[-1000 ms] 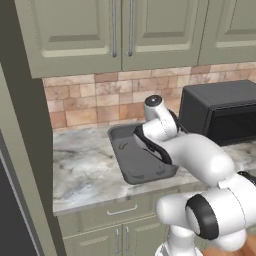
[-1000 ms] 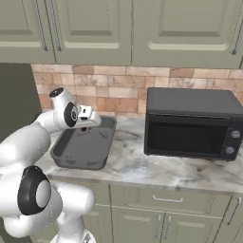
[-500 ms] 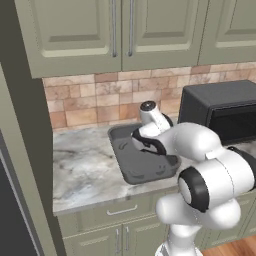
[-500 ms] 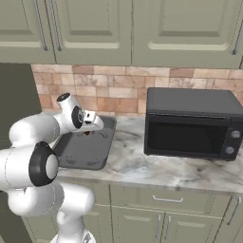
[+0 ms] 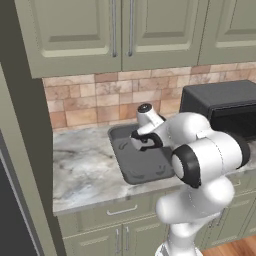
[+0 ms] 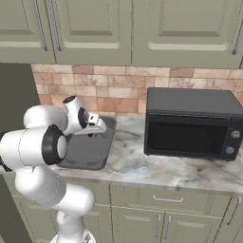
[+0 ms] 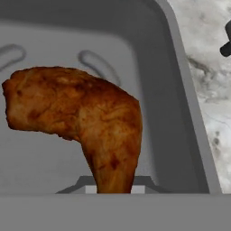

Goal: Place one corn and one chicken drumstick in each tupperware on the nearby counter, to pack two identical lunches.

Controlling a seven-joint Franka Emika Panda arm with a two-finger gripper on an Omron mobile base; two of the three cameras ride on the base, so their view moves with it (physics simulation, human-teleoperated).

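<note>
1. I see my gripper [image 5: 136,141] pinching the chicken drumstick [image 7: 85,131] by its narrow end, over the tupperware [image 5: 137,165].
2. Drumstick: knobbly, brown-orange, glossy skin.
3. Tupperware: smooth grey, raised rim, on the marbled counter [image 5: 82,170].

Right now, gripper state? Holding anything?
Gripper: shut on the chicken drumstick, held over the tupperware.

A kitchen: olive cabinets [image 6: 95,28], marbled counter [image 5: 85,172], microwave [image 6: 190,123].
</note>
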